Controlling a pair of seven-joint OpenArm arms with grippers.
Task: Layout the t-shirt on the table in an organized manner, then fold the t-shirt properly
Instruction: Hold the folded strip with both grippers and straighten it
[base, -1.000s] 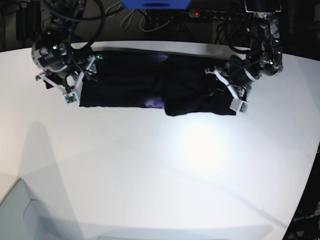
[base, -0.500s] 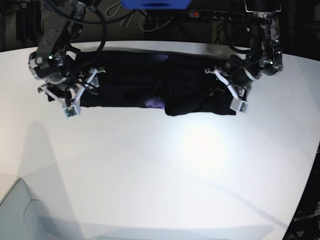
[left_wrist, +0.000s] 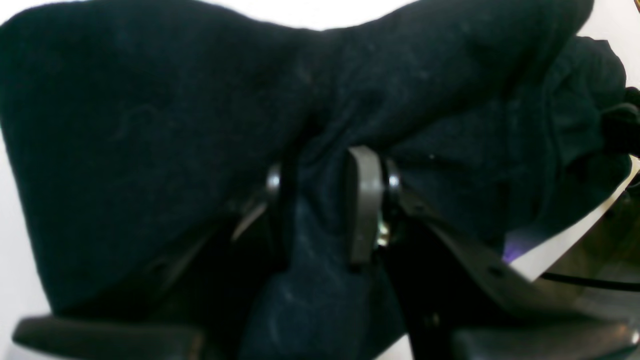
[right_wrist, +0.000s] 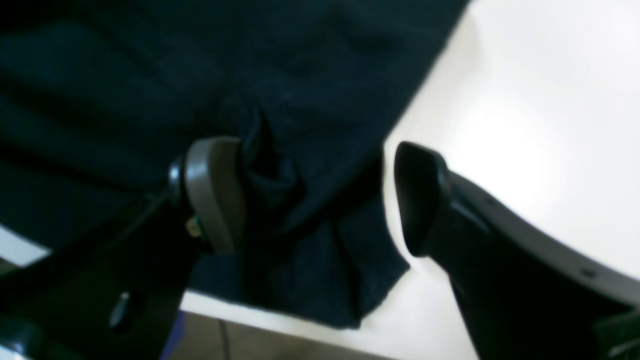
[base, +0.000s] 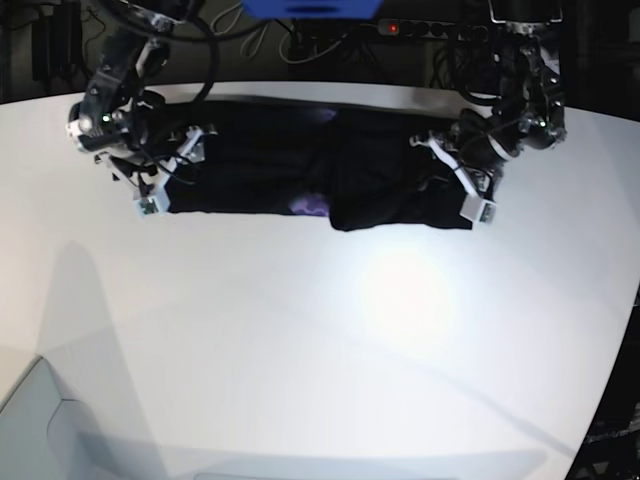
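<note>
Right tool (base: 165, 180), jaws wide and straddling the hem, has swung back onto the t-shirt (base: 300, 165) at 10 o'clock for a fresh pinch; shirt a wrinkled black band along the worktop (base: 320, 340) far edge, purple patch showing; left tool (left_wrist: 325, 205) at 2 o'clock is part open over the cloth.

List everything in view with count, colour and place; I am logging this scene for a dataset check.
t-shirt: one, black, folded into a long band across the far part of the table, small purple patch at its near edge.
table: one, white, fills most of the base view.
power strip: one, black with a red light, behind the table.
blue object: one, top edge, unclear what.
left gripper: one, jaws part open over the t-shirt.
right gripper: one, jaws open over the shirt's end.
</note>
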